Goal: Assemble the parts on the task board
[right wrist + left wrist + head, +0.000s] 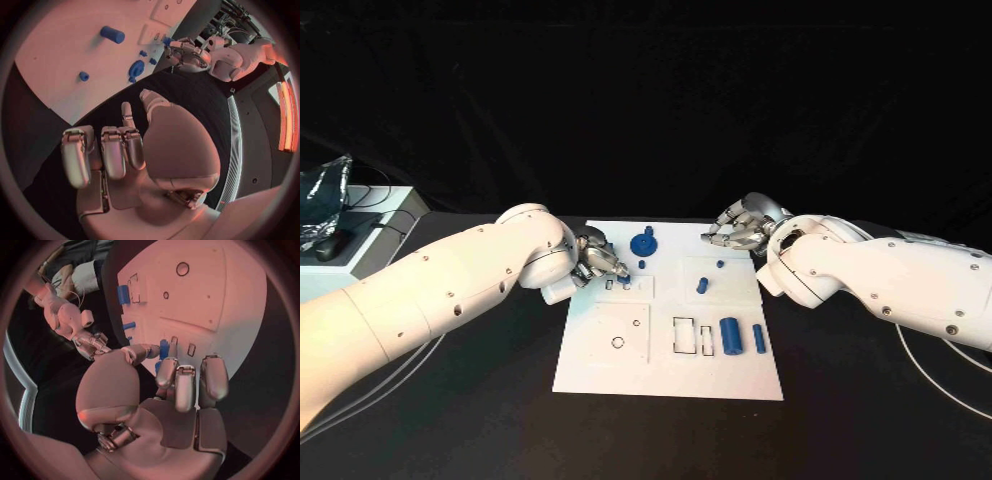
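The white task board (668, 365) lies mid-table. My left hand (599, 262) hovers over the board's left edge by two small slots (629, 286) and pinches a small blue peg (164, 348) between thumb and a finger. My right hand (738, 229) is above the board's far right corner, fingers curled in, nothing in it (119, 150). A blue gear-like part (643, 243) stands at the far middle. Two small pegs (720, 264) (702, 286) sit right of centre. A thick cylinder (730, 335) and a thin rod (759, 338) lie near the right edge.
Empty outlined recesses (687, 336) and round holes (617, 342) mark the board's near half. A grey box with a crumpled bag (332, 215) stands at the table's far left. Cables (935, 375) trail along the right side.
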Robot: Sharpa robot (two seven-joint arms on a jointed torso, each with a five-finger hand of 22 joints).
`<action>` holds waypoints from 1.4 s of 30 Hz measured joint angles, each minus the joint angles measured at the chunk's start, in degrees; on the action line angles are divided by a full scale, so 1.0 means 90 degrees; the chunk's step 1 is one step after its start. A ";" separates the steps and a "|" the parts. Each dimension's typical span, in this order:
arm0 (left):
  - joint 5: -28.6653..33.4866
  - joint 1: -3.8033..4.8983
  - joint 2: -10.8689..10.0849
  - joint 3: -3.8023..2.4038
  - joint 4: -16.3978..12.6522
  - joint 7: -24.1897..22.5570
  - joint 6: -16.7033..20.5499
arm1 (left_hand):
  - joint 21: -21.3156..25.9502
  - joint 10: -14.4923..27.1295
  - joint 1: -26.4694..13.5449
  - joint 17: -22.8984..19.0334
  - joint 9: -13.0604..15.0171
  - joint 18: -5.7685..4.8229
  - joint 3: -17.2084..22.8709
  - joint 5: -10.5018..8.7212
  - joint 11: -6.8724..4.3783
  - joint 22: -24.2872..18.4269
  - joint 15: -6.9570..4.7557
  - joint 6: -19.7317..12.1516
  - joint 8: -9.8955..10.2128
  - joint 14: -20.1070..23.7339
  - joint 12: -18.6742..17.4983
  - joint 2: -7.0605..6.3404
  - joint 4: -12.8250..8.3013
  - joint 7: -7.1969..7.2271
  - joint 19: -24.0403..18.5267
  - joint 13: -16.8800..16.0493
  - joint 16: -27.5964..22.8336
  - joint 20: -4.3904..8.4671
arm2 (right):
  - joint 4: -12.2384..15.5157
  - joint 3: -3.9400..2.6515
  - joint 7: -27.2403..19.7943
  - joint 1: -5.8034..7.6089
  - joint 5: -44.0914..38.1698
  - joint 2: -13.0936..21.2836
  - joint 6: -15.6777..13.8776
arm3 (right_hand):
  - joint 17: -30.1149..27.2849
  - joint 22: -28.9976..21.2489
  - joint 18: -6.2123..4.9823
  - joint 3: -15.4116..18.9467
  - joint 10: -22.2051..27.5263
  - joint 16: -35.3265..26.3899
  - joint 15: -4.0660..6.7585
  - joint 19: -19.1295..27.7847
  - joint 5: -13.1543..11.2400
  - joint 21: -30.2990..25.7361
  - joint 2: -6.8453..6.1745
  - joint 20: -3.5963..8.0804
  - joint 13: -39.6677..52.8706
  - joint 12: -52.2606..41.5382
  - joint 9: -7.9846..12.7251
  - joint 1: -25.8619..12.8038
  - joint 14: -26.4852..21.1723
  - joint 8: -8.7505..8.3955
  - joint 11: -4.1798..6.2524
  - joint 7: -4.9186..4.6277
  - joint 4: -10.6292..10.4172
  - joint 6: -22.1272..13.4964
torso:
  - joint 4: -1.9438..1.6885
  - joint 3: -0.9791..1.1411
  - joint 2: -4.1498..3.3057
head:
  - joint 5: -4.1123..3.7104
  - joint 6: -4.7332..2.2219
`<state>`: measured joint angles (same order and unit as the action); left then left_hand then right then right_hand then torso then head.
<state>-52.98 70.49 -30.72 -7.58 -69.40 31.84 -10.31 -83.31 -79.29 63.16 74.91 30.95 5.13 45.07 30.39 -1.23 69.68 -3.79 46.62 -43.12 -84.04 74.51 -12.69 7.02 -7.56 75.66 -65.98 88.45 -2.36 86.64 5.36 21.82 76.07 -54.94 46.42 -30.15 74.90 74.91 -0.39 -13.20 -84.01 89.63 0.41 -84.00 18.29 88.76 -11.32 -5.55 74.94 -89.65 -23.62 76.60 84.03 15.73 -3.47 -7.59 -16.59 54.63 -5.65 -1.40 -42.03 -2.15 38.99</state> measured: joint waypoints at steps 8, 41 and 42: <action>-0.0243 -0.0001 0.0126 0.0065 0.0079 0.0015 0.0178 | 0.0000 -0.0066 -0.0066 0.0000 0.0000 -0.0039 -0.0018 0.0000 -0.0023 0.0023 -0.0045 0.0048 -0.0038 0.0001 0.0002 -0.0016 -0.0018 0.0047 0.0022 -0.0020 0.0004 0.0022 | -0.0013 0.0000 -0.0002 0.0000 0.0000 -0.0002 -0.0001 | 0.0000 0.0000 0.0001 0.0017 0.0000 -0.0025 0.0000 0.0000 0.0000 -0.0025 0.0000 0.0000 -0.0001 0.0000 -0.0013 0.0000 0.0000 0.0000 0.0000 0.0000 0.0017 0.0000 | 0.0009 -0.0002 -0.0009 | 0.0021 0.0013; -0.0780 -0.0003 0.0263 0.0223 0.0095 0.0108 0.0297 | 0.0001 -0.0317 -0.0097 0.0000 0.0000 -0.0039 -0.0220 -0.0049 -0.0160 0.0130 -0.0137 0.0195 -0.0042 0.0000 0.0103 -0.0047 -0.0221 0.0104 0.0135 -0.0217 0.0056 0.0091 | -0.0017 0.0001 -0.0003 0.0000 0.0001 0.0009 -0.0001 | 0.0000 0.0004 0.0000 0.0017 0.0000 -0.0025 0.0000 0.0000 0.0000 -0.0025 0.0000 0.0000 -0.0003 0.0000 -0.0041 0.0000 0.0000 0.0026 0.0000 0.0000 0.0017 0.0000 | 0.0001 -0.0010 -0.0014 | 0.0040 0.0115; -0.0791 -0.0003 0.0260 0.0223 0.0091 0.0110 0.0295 | 0.0001 -0.0328 -0.0095 0.0000 0.0000 -0.0039 -0.0220 -0.0050 -0.0170 0.0130 -0.0137 0.0195 -0.0042 0.0000 0.0111 -0.0045 -0.0221 0.0104 0.0135 -0.0225 0.0056 0.0091 | -0.0016 0.0001 -0.0003 0.0000 0.0001 0.0010 -0.0001 | 0.0000 0.0004 0.0000 0.0017 0.0000 -0.0025 0.0000 0.0000 0.0000 -0.0025 0.0000 0.0000 -0.0003 0.0000 -0.0041 0.0000 0.0000 0.0026 0.0000 0.0000 0.0017 0.0000 | 0.0000 -0.0012 -0.0014 | 0.0040 0.0118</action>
<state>-60.09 70.46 -28.38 -5.56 -68.58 32.83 -7.65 -83.31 -82.24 62.30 74.91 30.94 4.78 43.09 29.94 -2.75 70.85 -5.02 48.38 -43.49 -84.05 75.51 -13.09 5.03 -6.63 76.88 -68.01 88.96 -1.54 86.50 5.37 21.79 76.07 -54.93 46.51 -30.16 74.90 74.95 -0.39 -13.05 -84.01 89.41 0.41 -84.00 18.30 88.54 -11.32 -5.55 74.91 -89.65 -23.99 76.60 84.03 15.96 -3.47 -7.59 -16.44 54.63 -5.65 -1.51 -42.15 -1.79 40.06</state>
